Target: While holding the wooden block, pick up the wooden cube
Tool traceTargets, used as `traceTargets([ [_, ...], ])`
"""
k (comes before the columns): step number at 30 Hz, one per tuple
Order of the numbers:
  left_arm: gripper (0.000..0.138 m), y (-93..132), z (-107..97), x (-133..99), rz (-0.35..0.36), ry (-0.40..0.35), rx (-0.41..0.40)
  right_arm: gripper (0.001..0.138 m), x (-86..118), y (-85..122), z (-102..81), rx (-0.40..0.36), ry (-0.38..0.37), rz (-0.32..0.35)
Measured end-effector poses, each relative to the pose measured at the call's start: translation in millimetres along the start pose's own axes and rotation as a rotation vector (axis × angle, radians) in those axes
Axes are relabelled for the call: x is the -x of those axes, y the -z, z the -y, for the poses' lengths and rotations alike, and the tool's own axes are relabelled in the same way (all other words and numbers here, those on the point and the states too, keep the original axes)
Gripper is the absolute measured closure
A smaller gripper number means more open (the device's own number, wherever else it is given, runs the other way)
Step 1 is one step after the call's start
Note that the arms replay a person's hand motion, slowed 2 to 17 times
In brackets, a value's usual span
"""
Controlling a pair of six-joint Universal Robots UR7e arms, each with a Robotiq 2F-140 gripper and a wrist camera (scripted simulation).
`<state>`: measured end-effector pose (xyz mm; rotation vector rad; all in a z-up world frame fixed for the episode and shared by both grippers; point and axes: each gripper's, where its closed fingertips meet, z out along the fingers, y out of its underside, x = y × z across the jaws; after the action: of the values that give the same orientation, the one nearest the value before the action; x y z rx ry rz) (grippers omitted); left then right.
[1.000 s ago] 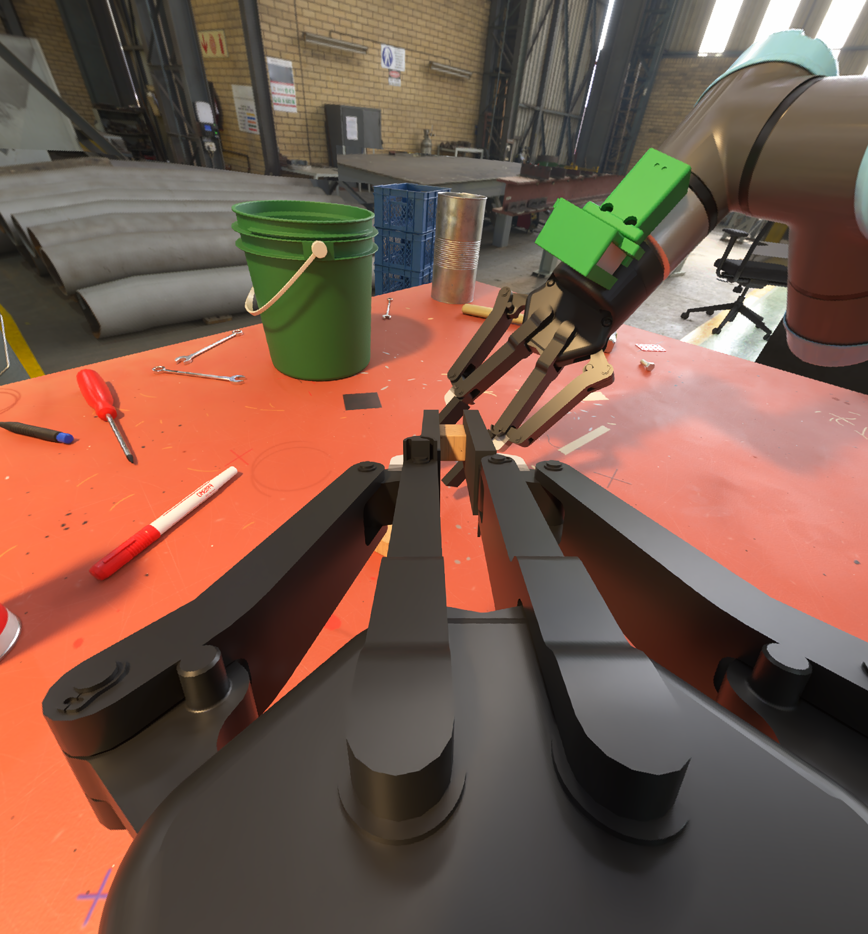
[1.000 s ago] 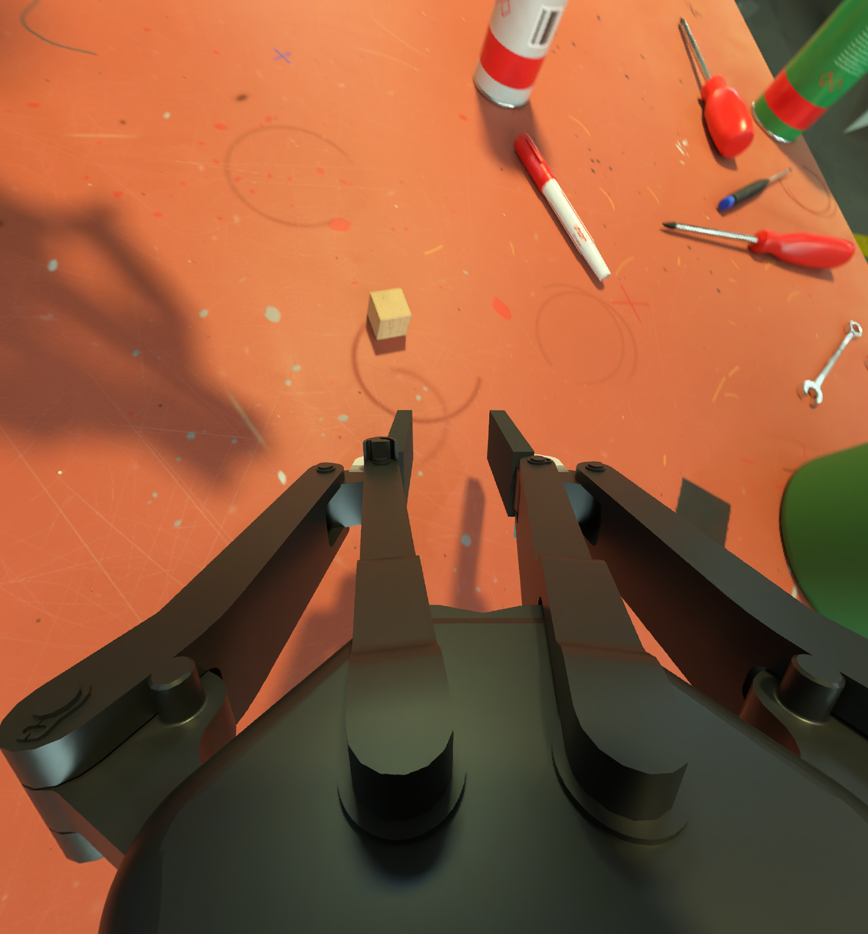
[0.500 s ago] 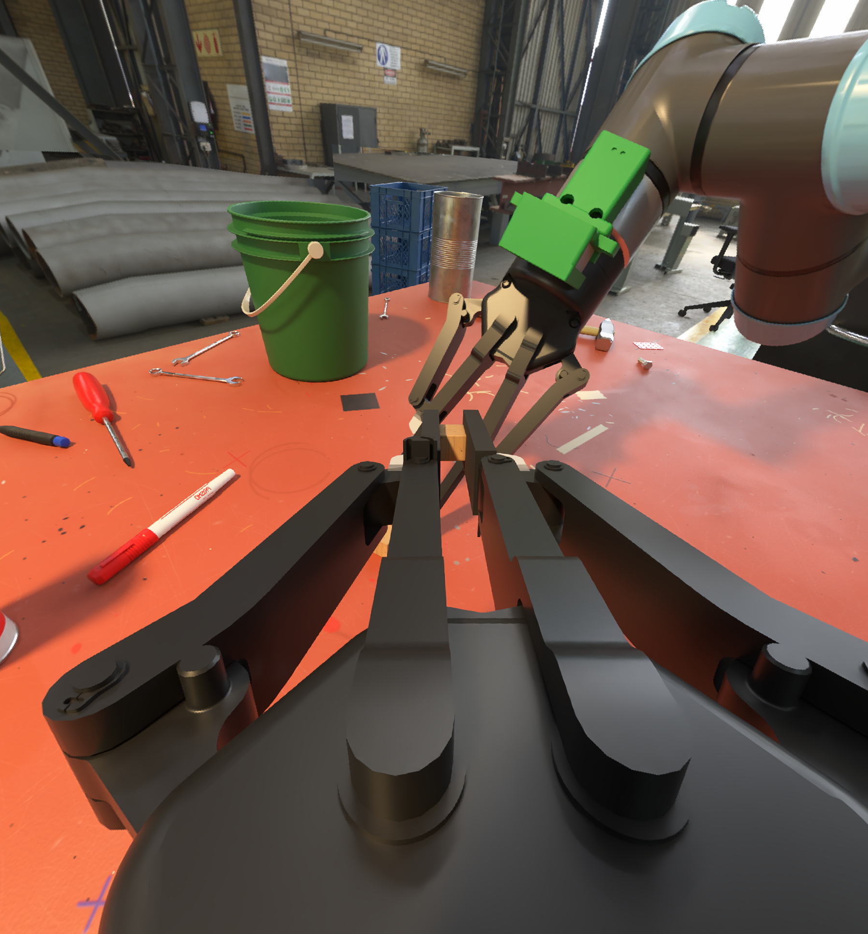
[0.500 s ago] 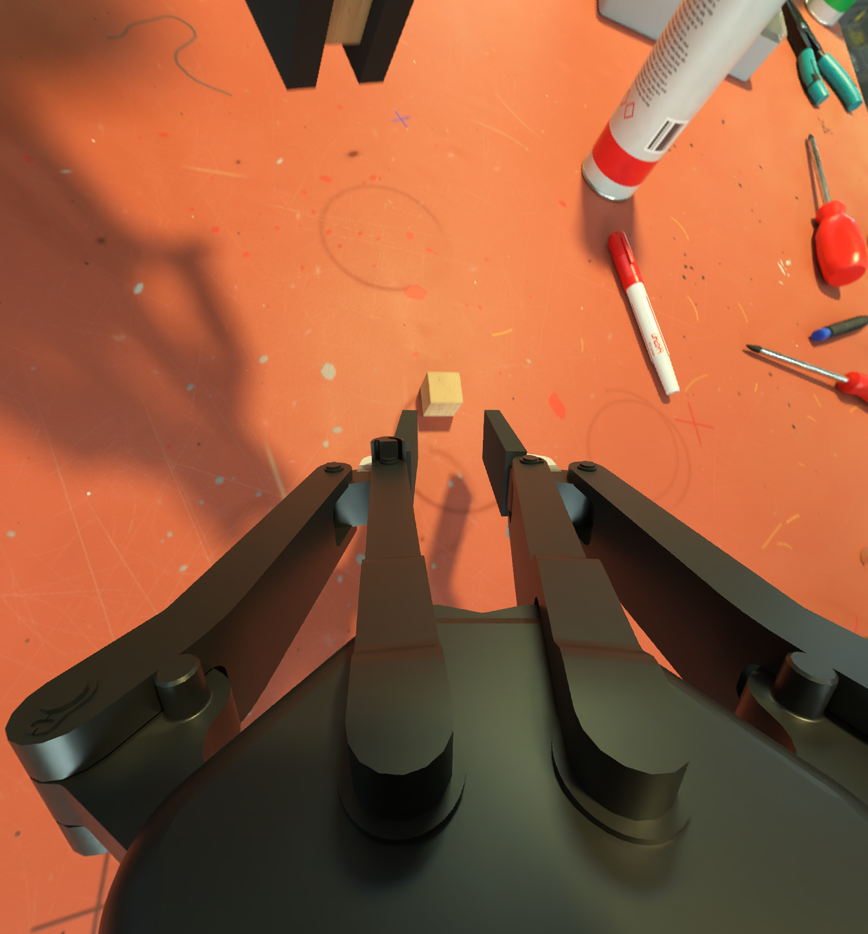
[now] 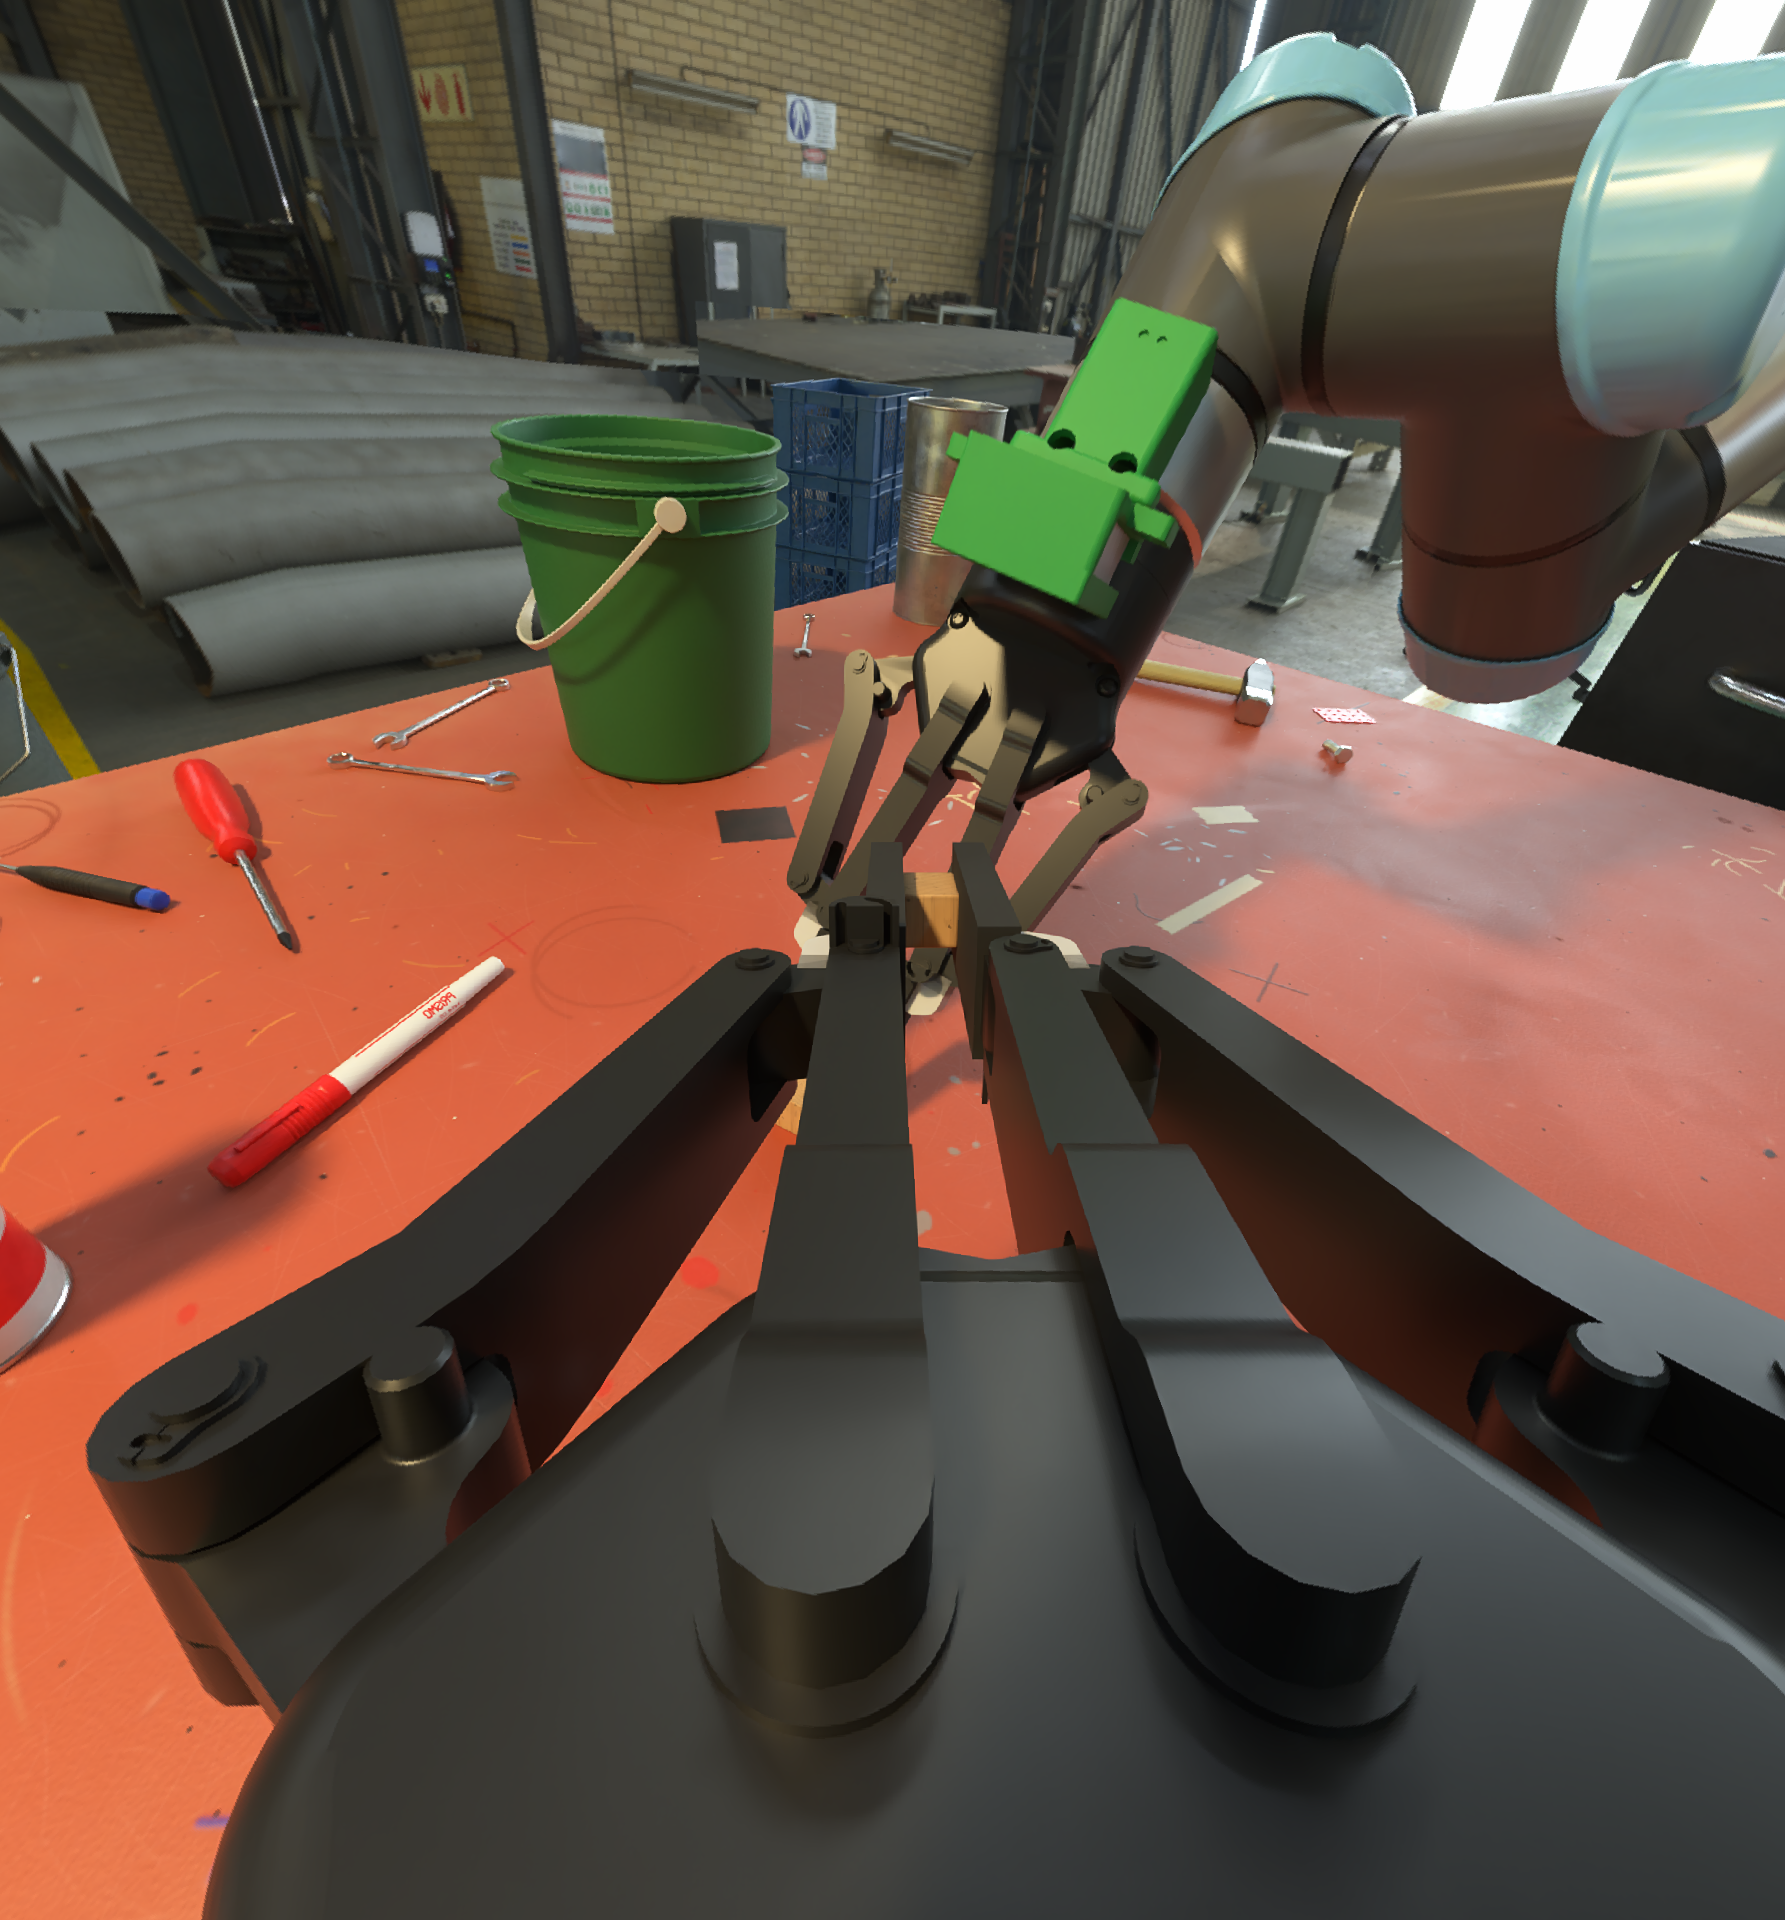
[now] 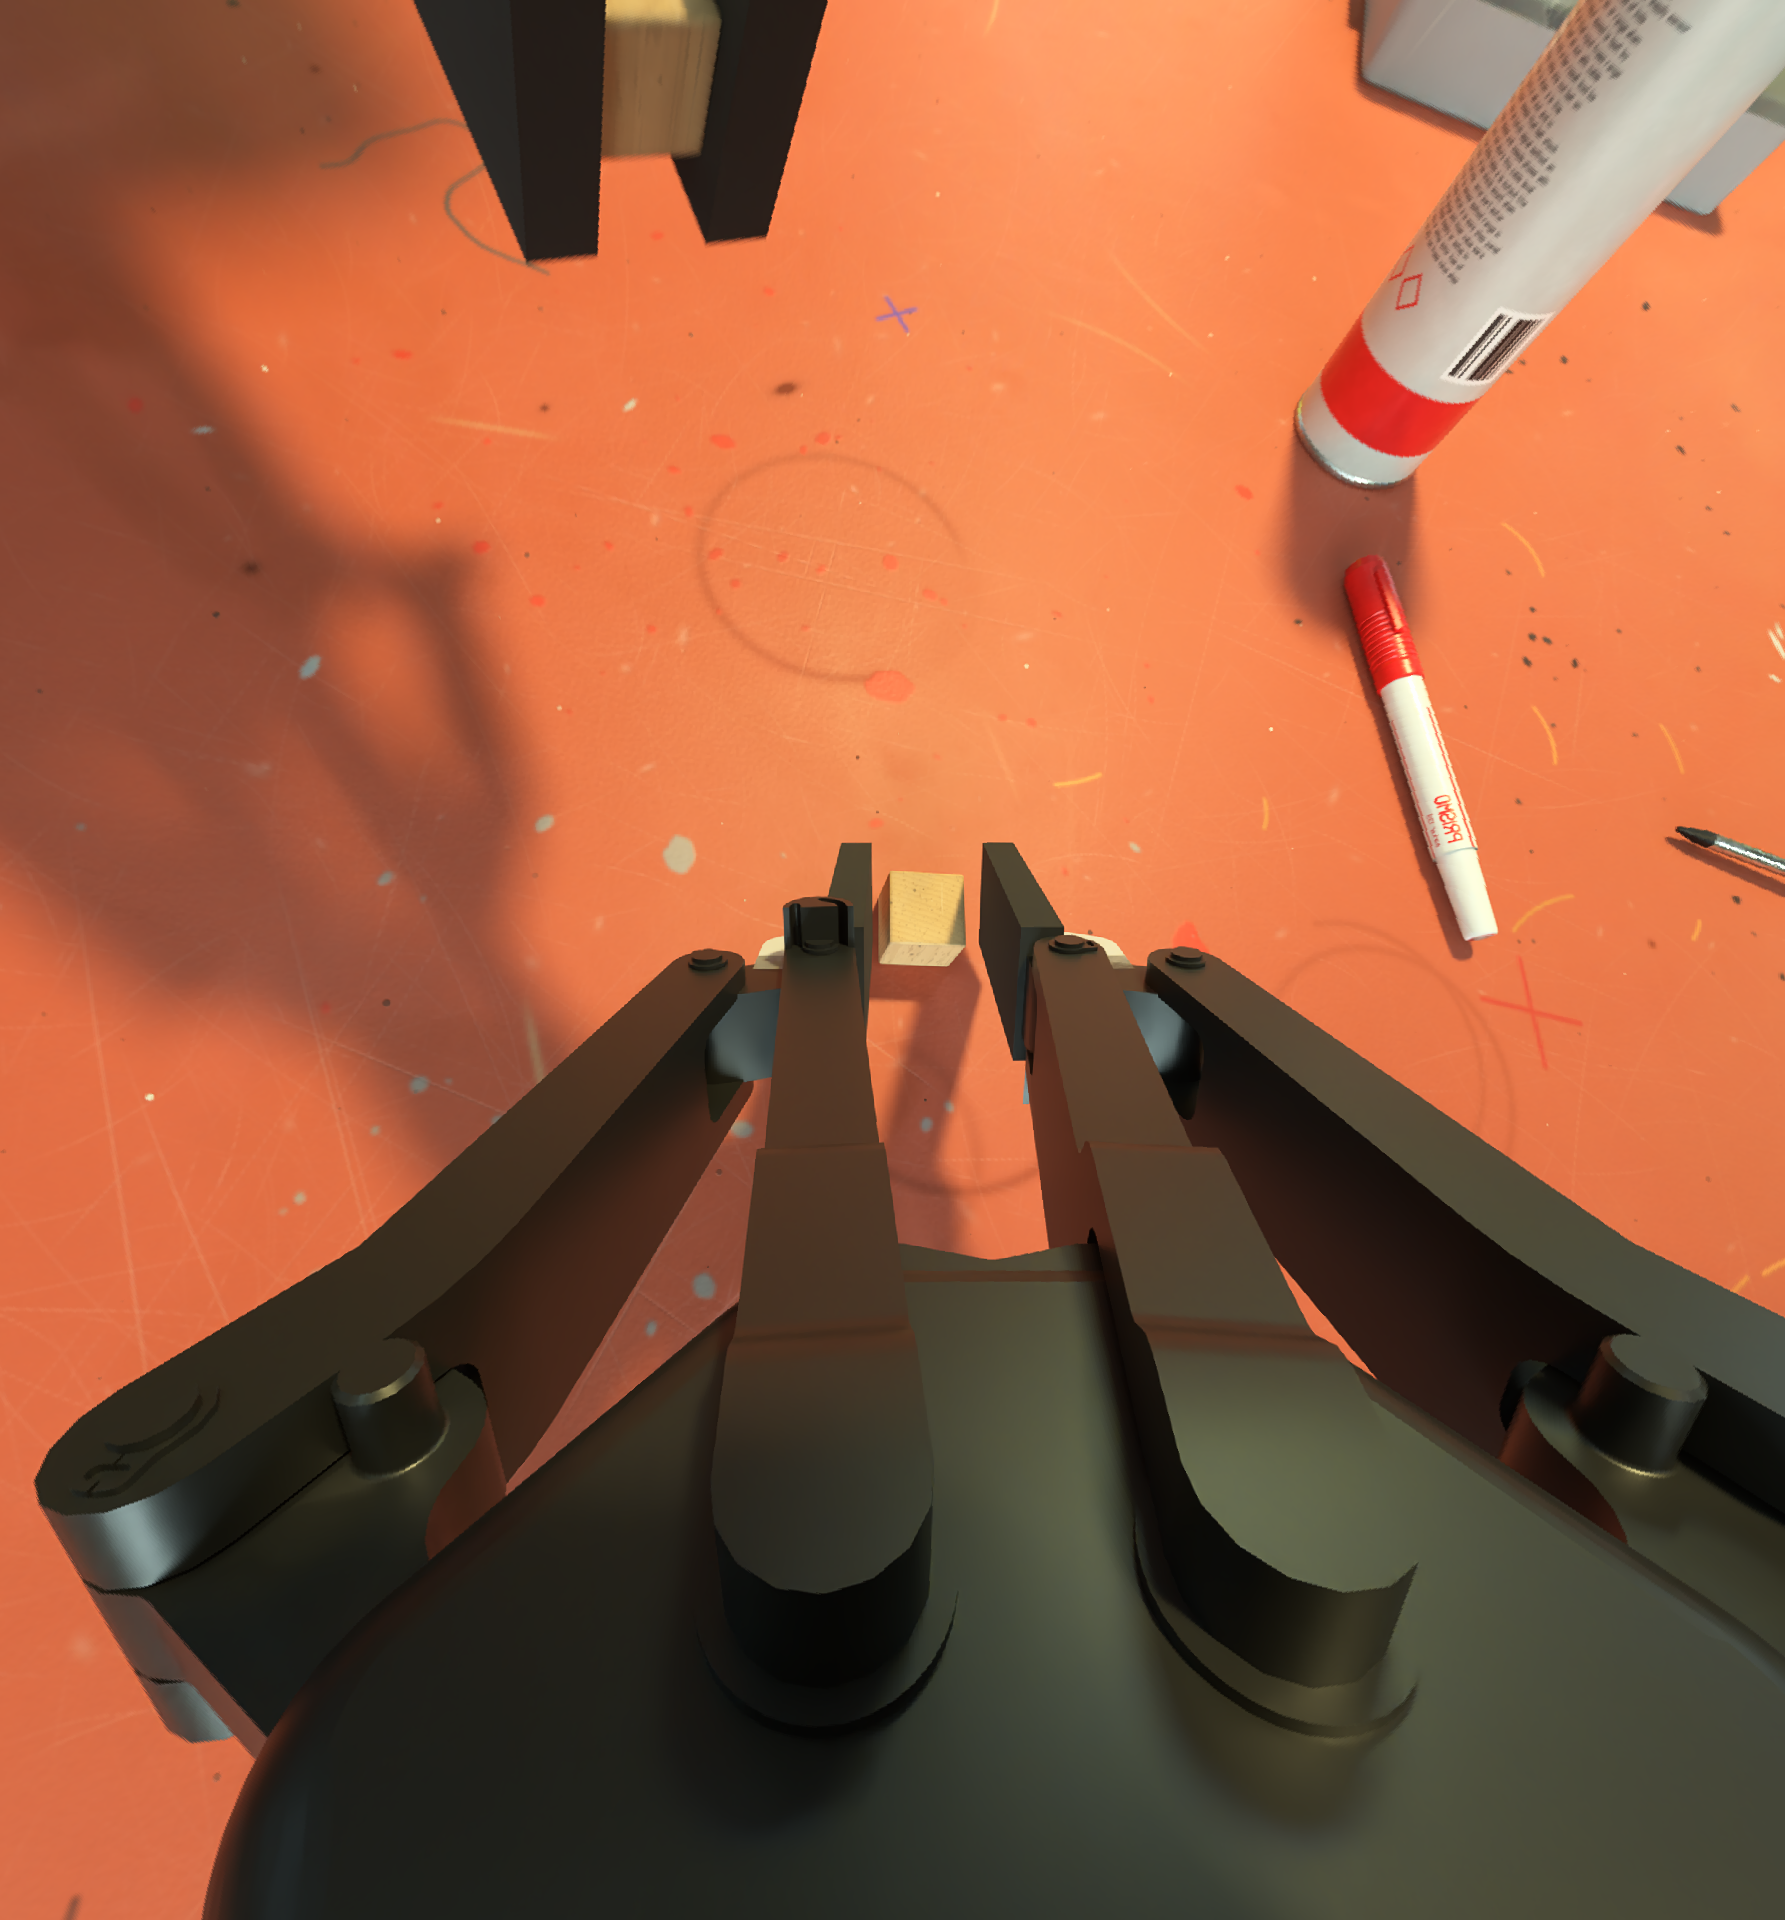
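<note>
pinching the wooden block [image 5: 935,908] in the left gripper [image 5: 927,906], right gripper [image 6: 924,891] spread around the wooden cube [image 6: 923,918] on the table [image 6: 244,831]

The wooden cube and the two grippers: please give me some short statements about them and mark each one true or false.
1. The left gripper is shut on the wooden block. True.
2. The wooden cube lies on the table between the fingers of the right gripper. True.
3. The right gripper is already shut tight on the wooden cube. False: a gap shows on each side of the cube, so the fingers are open.
4. The red marker lies between the right gripper's fingers. False: it lies apart, to the right in the right wrist view.
5. The green bucket lies tipped on its side. False: it stands upright.
</note>
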<state>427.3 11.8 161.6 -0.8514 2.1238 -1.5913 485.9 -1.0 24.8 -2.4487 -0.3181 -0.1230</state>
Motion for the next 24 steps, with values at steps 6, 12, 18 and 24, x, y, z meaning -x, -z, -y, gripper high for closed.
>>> traceTargets([
  [6, 0.126, 1.9, 0.9, 2.7, 0.002, 0.004, -0.006, 0.117, -1.4, -8.1, -1.3, 0.0, 0.01, -0.001],
  [12, 0.126, 1.9, 0.3, 4.2, 0.002, 0.006, -0.005, 0.117, -1.3, -8.3, -1.3, -0.027, -0.012, 0.03],
  [18, 0.126, 1.8, -1.1, 5.1, 0.004, 0.006, -0.001, 0.117, -1.2, -7.7, -1.1, -0.066, -0.017, 0.039],
  [24, 0.126, 2.4, -1.5, 6.0, 0.01, 0.004, 0.001, 0.118, 1.8, -1.6, -1.9, -0.118, -0.022, 0.059],
])
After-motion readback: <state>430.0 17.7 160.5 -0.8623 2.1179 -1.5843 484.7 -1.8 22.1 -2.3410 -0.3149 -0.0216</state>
